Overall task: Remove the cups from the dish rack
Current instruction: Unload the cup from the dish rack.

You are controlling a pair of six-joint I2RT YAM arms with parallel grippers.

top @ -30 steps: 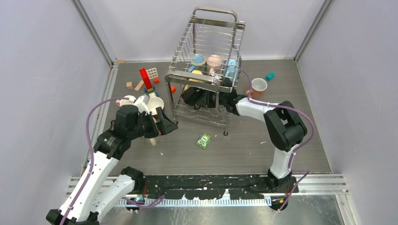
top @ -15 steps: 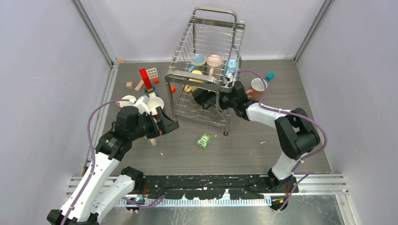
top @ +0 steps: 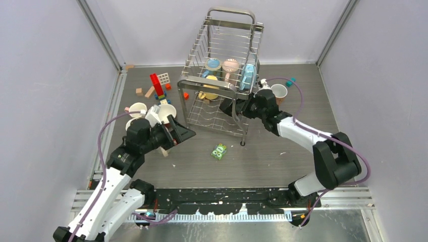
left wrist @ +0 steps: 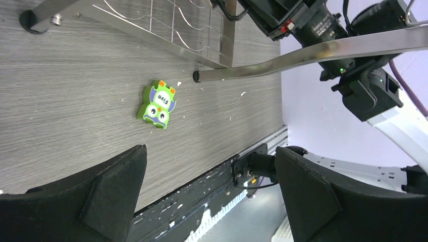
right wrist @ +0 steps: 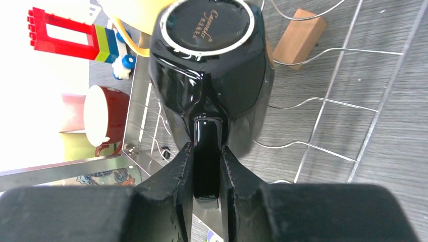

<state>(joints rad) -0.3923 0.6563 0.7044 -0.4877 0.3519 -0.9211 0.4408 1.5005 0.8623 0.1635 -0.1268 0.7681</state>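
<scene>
Left arm: white shell links, black joint housings, black base. Purple cable runs along it, base to wrist.
Left hand: two broad black wedge fingers, matte, grainy.
Right arm: white links, bulky black elbow housing. Second purple cable alongside.
Right wrist module: black blocks, white lettering, red tab, small green light.
Right hand: black angular fingers, flat inner faces.

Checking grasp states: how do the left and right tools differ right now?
Left tool is open and empty; right tool is shut on the handle of the black mug. Left tool hangs over tabletop near the green owl piece; right tool is at the dish rack's lower tier. Both are black.
</scene>
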